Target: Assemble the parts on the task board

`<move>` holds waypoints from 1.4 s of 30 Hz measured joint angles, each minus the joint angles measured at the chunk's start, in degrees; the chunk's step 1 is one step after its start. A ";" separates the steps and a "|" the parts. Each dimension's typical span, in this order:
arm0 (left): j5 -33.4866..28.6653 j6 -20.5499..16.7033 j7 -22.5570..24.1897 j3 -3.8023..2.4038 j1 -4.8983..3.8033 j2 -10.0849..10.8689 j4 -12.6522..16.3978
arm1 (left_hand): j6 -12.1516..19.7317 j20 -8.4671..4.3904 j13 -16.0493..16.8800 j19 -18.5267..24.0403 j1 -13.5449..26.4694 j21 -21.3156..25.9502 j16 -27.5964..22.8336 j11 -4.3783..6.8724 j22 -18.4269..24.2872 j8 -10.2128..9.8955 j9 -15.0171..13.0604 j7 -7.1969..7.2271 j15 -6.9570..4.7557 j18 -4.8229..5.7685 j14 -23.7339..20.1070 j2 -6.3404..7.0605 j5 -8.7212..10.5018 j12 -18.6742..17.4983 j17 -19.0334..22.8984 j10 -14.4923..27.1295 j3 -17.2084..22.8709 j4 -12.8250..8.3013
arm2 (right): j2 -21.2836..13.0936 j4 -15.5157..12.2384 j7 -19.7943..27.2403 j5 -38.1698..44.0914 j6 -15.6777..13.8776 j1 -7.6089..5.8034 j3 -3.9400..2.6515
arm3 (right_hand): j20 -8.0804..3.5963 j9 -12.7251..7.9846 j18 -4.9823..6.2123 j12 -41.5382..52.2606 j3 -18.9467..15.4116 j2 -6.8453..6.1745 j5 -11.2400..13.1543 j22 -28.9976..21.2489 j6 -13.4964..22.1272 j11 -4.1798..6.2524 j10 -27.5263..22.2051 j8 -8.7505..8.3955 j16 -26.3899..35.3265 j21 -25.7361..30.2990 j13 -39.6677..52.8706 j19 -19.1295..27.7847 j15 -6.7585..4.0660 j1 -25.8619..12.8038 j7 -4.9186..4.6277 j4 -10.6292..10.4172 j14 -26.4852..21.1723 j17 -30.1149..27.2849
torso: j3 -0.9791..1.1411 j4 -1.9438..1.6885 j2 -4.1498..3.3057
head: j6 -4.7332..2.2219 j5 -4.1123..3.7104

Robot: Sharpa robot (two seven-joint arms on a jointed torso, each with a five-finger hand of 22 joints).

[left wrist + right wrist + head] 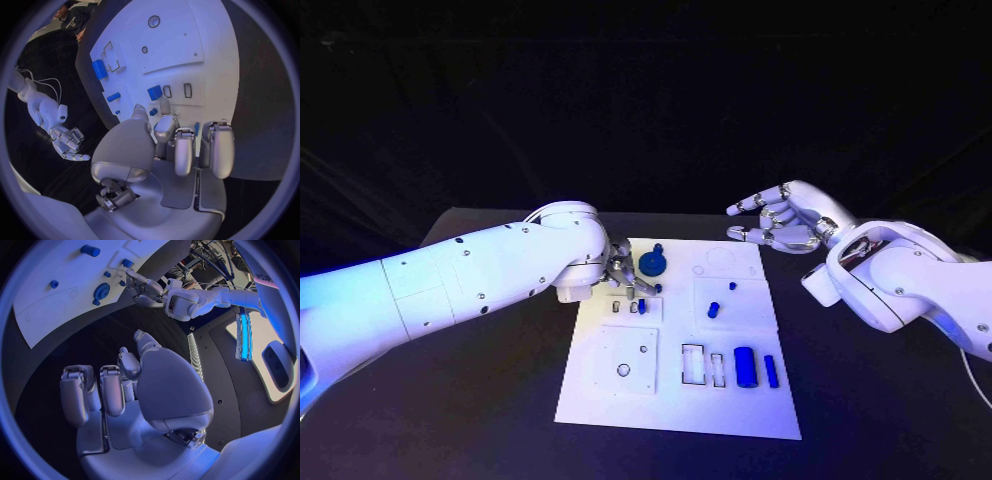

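Fingers [635, 283] of the left hand [620, 276] crowd the task board [678, 400], grasp unclear; right hand [783, 222] spread, empty.

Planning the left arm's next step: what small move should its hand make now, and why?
Probably lower the left hand onto the small blue block by the slots. It hovers over the task board's far end with nothing visibly held, while the right hand hangs off the board.
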State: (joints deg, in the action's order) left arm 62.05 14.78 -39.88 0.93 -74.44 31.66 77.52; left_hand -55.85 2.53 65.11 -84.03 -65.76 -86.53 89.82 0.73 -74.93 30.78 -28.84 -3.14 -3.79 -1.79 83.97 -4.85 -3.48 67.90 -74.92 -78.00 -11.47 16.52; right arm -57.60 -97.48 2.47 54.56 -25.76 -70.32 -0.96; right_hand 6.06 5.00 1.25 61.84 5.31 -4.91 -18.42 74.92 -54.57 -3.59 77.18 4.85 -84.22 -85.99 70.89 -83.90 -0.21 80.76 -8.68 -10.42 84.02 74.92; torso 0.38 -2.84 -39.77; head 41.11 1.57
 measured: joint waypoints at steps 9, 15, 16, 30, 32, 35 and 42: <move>-0.19 1.57 -0.06 0.02 0.33 -1.02 -1.32 | 0.09 0.00 0.00 0.00 -0.43 0.00 0.00 0.00 0.00 0.39 -0.55 0.09 0.00 0.00 0.00 -0.43 0.00 0.00 0.00 0.00 -0.16 -0.16 | 0.08 0.04 0.10 0.16 -0.12 0.03 0.00 | 0.00 0.00 0.00 0.00 0.00 0.00 -0.34 0.00 -0.20 0.00 0.00 0.00 0.00 0.00 0.08 0.00 0.00 0.00 -0.20 0.00 0.00 -0.01 | -0.06 -0.19 0.05 | 0.47 0.01; -0.81 2.07 -0.07 0.10 0.57 -1.88 -1.76 | 0.09 0.00 0.11 0.00 -0.66 0.00 0.00 0.00 0.01 0.39 -0.87 0.09 0.00 0.00 0.00 -0.66 0.00 0.00 0.01 0.00 -0.16 -0.16 | 0.45 0.24 0.10 0.20 -0.13 0.10 0.01 | 0.00 0.00 0.00 0.00 0.00 0.00 -0.34 -0.01 -0.20 0.00 0.00 0.00 0.00 0.00 0.08 0.00 0.00 0.00 -0.20 0.00 0.00 -0.01 | -0.08 -0.24 0.06 | 0.54 -0.29; -0.97 2.15 -0.07 0.11 0.58 -1.96 -1.84 | 0.16 0.00 0.11 0.00 -0.66 0.00 0.00 0.00 0.01 0.39 -0.98 0.13 0.00 0.00 0.00 -0.66 0.00 0.00 0.01 0.00 -0.16 -0.16 | 0.51 0.27 0.10 0.20 -0.13 0.12 0.01 | 0.00 0.00 0.00 0.00 0.00 0.00 -0.34 -0.01 -0.20 0.00 0.00 0.00 0.00 0.00 0.08 0.00 0.00 0.00 -0.20 0.00 0.00 -0.01 | -0.08 -0.25 0.06 | 0.57 -0.31; -2.00 3.00 -0.09 0.20 0.63 -2.24 -2.24 | 0.50 0.01 0.10 0.00 -1.21 0.00 0.00 -0.01 0.01 0.68 -1.49 0.09 0.00 0.00 0.00 -0.87 -0.44 0.00 0.01 0.00 -0.16 -0.16 | 0.94 0.76 0.04 0.23 -0.12 0.51 0.03 | 0.00 0.00 0.00 0.00 0.00 0.00 -0.33 -0.01 -0.20 0.00 0.00 0.00 0.00 0.00 0.07 0.00 0.00 0.00 -0.20 0.00 0.00 -0.01 | -0.07 -0.47 0.08 | 0.86 -0.36; -2.08 3.11 -0.10 0.28 0.63 -2.34 -2.36 | 0.50 0.01 0.10 0.00 -1.49 0.00 0.00 -0.01 0.01 0.68 -1.56 0.09 0.00 0.00 0.00 -0.87 -0.67 0.00 0.01 0.00 -0.16 -0.16 | 0.98 0.79 0.04 0.23 -0.12 0.53 0.03 | 0.00 0.00 0.00 0.00 0.00 0.00 -0.33 -0.01 -0.20 0.00 0.00 0.00 0.00 0.00 0.07 0.00 0.00 0.00 -0.20 0.00 0.00 -0.01 | -0.07 -0.47 0.08 | 0.87 -0.43; -2.21 3.25 -0.10 0.39 0.63 -2.46 -2.59 | 0.90 0.01 0.03 0.00 -1.72 0.00 0.00 -0.01 0.01 0.90 -1.82 0.09 0.00 0.00 0.00 -1.10 -0.67 0.00 0.01 0.00 -0.16 -0.16 | 1.05 0.86 0.02 0.23 -0.11 0.57 0.03 | 0.00 0.00 0.00 0.00 0.00 0.00 -0.33 -0.02 -0.20 0.00 0.00 0.00 0.00 0.00 0.07 0.00 0.00 0.00 -0.20 0.00 0.00 -0.01 | -0.07 -0.48 0.08 | 0.87 -0.58; -2.38 3.31 -0.11 0.51 0.64 -2.50 -2.93 | 1.31 0.01 -0.03 0.00 -3.28 0.00 0.00 -0.01 0.01 1.26 -2.67 0.09 0.00 0.00 0.00 -1.60 -1.18 0.00 0.02 0.00 -0.08 -0.56 | 1.08 0.92 -0.01 0.24 -0.10 0.63 0.03 | 0.00 0.00 0.00 0.00 0.00 0.00 -0.56 -0.02 -0.20 0.00 0.00 0.00 0.00 0.00 0.07 0.00 0.00 0.00 -0.20 0.00 0.00 -0.02 | -0.11 -0.58 0.07 | 1.06 -0.73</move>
State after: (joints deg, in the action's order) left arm 59.67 18.08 -39.98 1.44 -73.80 29.16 74.59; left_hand -54.55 2.53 65.08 -84.03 -69.03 -86.53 89.82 0.72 -74.91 32.05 -31.50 -3.05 -3.79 -1.79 83.97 -6.45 -4.65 67.90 -74.90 -78.00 -11.55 15.96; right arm -56.52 -96.56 2.46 54.79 -25.86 -69.69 -0.93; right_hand 6.06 5.00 1.25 61.84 5.31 -4.91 -18.98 74.91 -54.77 -3.59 77.18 4.85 -84.22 -85.99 70.95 -83.90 -0.21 80.76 -8.88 -10.42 84.02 74.90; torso 0.27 -3.42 -39.69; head 42.17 0.84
